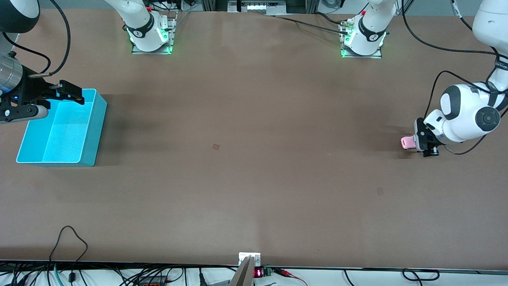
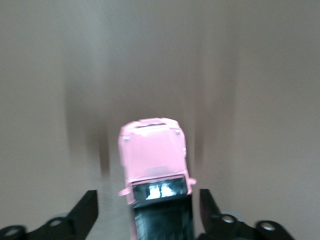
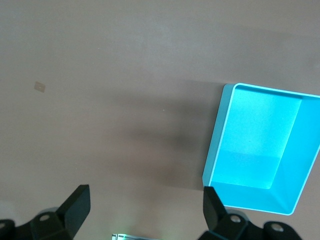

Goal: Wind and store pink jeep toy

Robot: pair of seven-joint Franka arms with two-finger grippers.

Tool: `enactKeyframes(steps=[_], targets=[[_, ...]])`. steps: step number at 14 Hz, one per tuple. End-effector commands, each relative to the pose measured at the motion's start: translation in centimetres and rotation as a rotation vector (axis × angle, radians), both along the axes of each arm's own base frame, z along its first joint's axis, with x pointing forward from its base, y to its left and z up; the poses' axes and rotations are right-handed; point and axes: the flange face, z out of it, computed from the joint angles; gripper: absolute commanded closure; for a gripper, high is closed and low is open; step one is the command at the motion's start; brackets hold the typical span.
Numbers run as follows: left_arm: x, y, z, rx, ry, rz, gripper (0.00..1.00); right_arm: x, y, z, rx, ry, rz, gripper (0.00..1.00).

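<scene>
Your right gripper hangs over the cyan bin at the right arm's end of the desk, fingers spread wide, nothing between them. Your left gripper is low at the left arm's end, jaws apart around the pink jeep toy. The toy sits on the desk, a gap showing at each finger.

Small toy jeep: showing pale pink bodywork, black rear section. Open plastic bin: showing solid cyan throughout. Flat tabletop: showing plain matte brown, unpatterned. Arm shells: showing white with black joints.
</scene>
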Motion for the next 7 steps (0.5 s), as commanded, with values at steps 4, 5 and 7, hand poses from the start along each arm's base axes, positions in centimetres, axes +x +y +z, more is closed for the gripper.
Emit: enactKeyframes(steps=[4,5,7], targets=[[1.9,-5.0,11.7,0.045,0.022,-0.078,0.0,-0.7,0.1,0.7,-0.016,-0.002,-0.009,0.0],[1.9,-5.4,12.1,0.024,0.014,-0.064,0.0,-0.7,0.0,0.7,-0.016,-0.003,-0.011,0.0],[2.1,-6.5,12.2,-0.017,0.007,-0.044,0.0,-0.7,0.0,0.7,-0.016,-0.002,-0.011,0.0]])
